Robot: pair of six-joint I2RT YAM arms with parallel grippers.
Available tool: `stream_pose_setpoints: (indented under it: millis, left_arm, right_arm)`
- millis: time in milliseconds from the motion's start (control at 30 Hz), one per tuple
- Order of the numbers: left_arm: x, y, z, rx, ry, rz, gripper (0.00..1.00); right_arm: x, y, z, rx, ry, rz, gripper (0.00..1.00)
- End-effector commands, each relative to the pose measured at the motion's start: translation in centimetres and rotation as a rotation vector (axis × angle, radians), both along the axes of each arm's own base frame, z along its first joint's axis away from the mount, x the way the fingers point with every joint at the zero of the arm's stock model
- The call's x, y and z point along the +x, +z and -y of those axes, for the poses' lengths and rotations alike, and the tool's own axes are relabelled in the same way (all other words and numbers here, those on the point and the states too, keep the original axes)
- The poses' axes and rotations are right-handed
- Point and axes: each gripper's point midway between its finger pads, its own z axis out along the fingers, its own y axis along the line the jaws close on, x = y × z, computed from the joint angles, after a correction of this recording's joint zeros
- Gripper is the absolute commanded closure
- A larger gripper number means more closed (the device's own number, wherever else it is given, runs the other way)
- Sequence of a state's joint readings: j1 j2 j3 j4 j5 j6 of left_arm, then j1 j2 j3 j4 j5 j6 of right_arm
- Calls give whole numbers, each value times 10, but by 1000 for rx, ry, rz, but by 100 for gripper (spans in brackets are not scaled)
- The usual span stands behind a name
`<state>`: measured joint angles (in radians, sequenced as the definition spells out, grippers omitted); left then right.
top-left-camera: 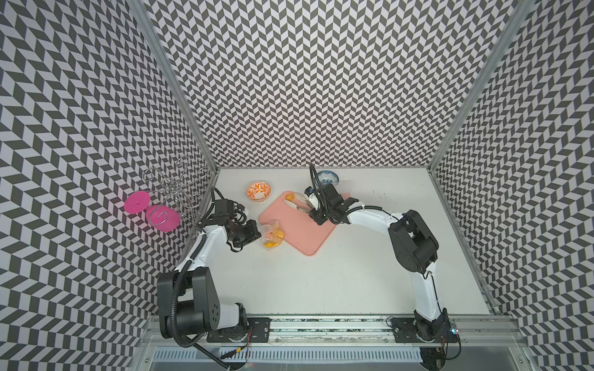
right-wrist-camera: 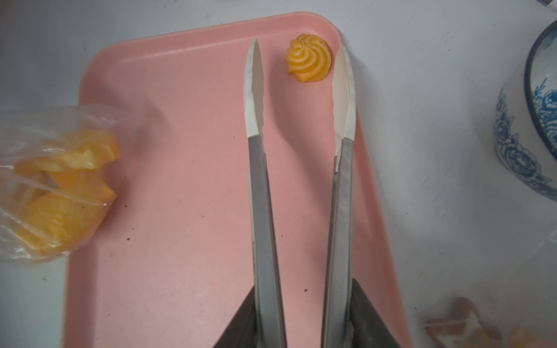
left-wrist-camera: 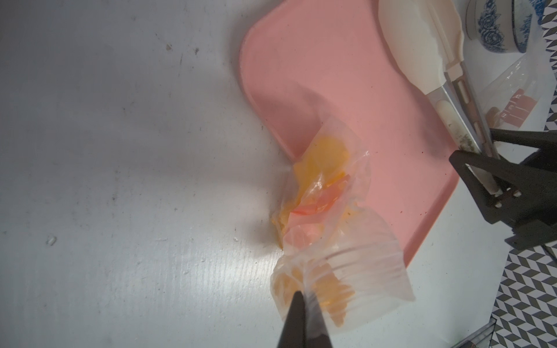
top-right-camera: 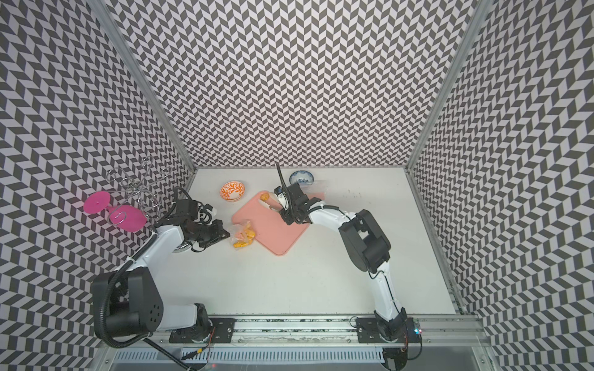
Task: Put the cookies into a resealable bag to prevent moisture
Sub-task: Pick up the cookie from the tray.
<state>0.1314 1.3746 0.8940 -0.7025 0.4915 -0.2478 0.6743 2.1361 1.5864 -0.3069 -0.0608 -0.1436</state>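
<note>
We see the left end effector [left-wrist-camera: 301, 299] pinched shut on a clear bag [left-wrist-camera: 364, 256] of yellow cookies [left-wrist-camera: 325, 162] lying across the tray [left-wrist-camera: 331, 75] edge onto the table [left-wrist-camera: 120, 180], while the right end effector [right-wrist-camera: 304, 328] clamps tongs [right-wrist-camera: 259, 180] whose parted tips flank one swirled cookie [right-wrist-camera: 309, 58] near a tray corner.
</note>
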Motion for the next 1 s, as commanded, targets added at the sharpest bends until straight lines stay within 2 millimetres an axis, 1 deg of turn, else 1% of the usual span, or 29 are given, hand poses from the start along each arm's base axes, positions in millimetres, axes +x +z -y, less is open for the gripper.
stream_pose_setpoints:
  millis: [0,167,333,500,600,767,900,967]
  left_arm:
    - [4,3,-1,-1,-7,21,100]
    - [3,10,2,-15,-18,30,100]
    - [0,11,6,-30,-26,26,100]
    - [-3,10,6,-25,-30,26,100]
    - [-3,10,7,-27,-31,26,100]
    - [-1,11,8,-29,-35,27,100]
    - [1,11,8,-27,-36,29,100]
    - [3,11,8,-27,-36,29,100]
  right_arm:
    - [12,2,-8,-35,4,58,60]
    - [16,-3,-16,-61,21,61,60]
    - [16,-5,-25,-79,44,63,61]
    - [14,-4,-25,-108,54,70,65]
    - [12,5,-22,-111,52,80,67]
    - [5,24,-17,-92,56,100,70]
    - [-8,39,-10,-56,66,105,71]
    - [-18,43,-6,-42,70,95,72]
